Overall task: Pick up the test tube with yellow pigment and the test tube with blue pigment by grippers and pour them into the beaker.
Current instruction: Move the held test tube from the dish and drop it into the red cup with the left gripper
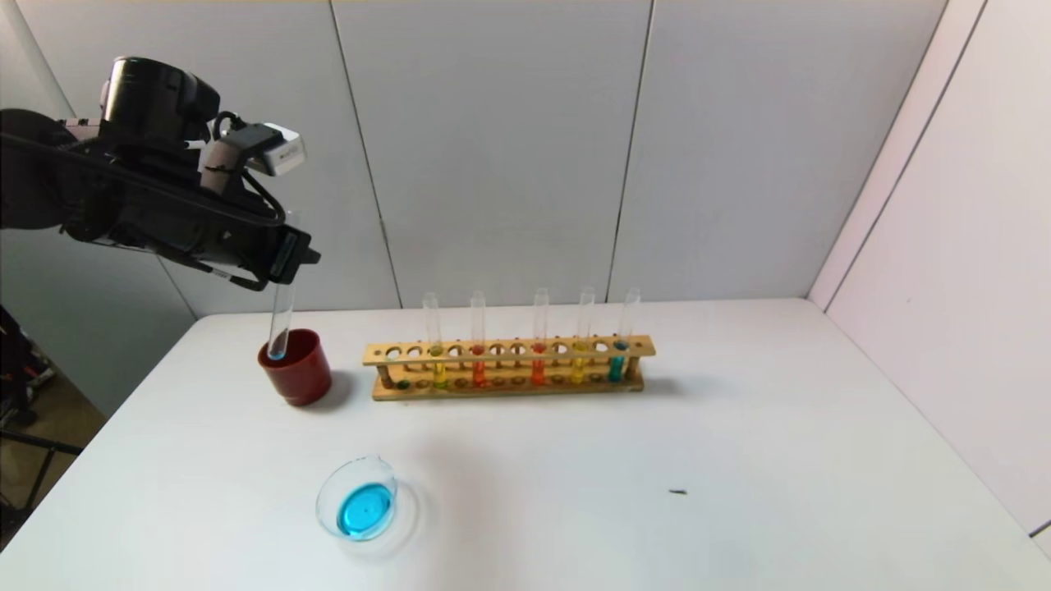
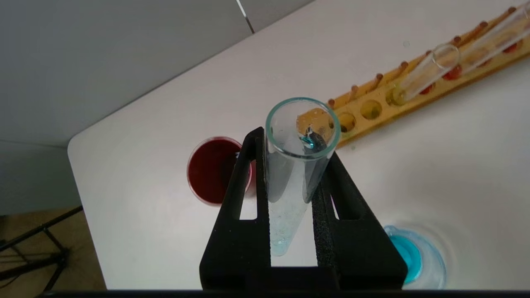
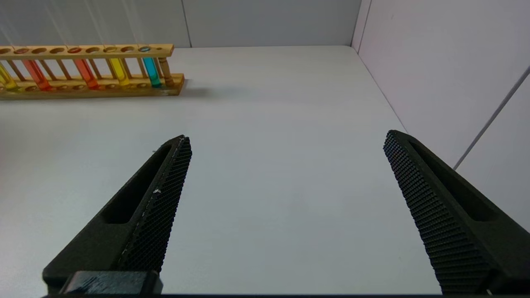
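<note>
Head view: the left gripper (image 1: 283,254) pinches the blue tube (image 1: 281,324) upright over the red cup (image 1: 297,368) near the table's (image 1: 739,460) far left corner; the beaker (image 1: 359,499) holds blue liquid by the near edge. Left wrist view: fingers (image 2: 248,174) clamp the nearly empty tube (image 2: 290,174). Right wrist view: the right gripper (image 3: 285,165) hangs spread wide, with the rack (image 3: 89,85) and yellow tube (image 3: 117,69) towards the far edge

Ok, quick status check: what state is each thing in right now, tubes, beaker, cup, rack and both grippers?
Left gripper: shut on the blue tube, raised.
Blue tube: nearly empty, upright, its bottom at the red cup's mouth.
Red cup: upright on the table.
Beaker: holds blue liquid only.
Rack: holds five tubes, two yellow, two orange-red, one blue.
Right gripper: open, empty, above the table.
</note>
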Action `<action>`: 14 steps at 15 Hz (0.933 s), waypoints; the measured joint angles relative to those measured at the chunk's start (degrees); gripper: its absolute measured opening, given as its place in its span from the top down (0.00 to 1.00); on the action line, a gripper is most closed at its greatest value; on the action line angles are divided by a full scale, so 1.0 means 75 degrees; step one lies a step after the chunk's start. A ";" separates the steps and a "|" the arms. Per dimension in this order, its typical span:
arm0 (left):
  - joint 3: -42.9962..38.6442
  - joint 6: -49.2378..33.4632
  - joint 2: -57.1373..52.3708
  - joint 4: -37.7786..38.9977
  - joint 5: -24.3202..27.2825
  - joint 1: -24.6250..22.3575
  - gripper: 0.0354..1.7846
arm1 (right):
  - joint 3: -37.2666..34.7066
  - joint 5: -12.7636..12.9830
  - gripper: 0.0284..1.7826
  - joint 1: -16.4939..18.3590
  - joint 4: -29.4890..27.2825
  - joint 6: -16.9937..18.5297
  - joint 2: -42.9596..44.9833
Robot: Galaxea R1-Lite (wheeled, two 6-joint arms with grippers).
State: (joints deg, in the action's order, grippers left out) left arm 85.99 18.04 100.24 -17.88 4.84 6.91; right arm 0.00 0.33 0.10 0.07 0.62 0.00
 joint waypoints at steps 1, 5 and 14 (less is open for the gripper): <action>-0.0151 -0.0010 0.0099 0.0574 0.0203 -0.0125 0.83 | 0.0000 0.0000 0.05 0.0000 0.0000 -0.0003 0.0000; -0.0787 -0.0013 0.0595 0.2539 0.0466 -0.0740 0.83 | 0.0000 0.0003 0.05 0.0000 0.0000 0.0000 0.0000; -0.1726 -0.0239 0.1224 0.4185 0.0952 -0.1403 0.83 | 0.0000 0.0003 0.05 0.0000 0.0000 0.0000 0.0000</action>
State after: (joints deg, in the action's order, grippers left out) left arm 73.05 16.25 109.42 13.51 11.98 -3.61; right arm 0.00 0.35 0.10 0.07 0.62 0.00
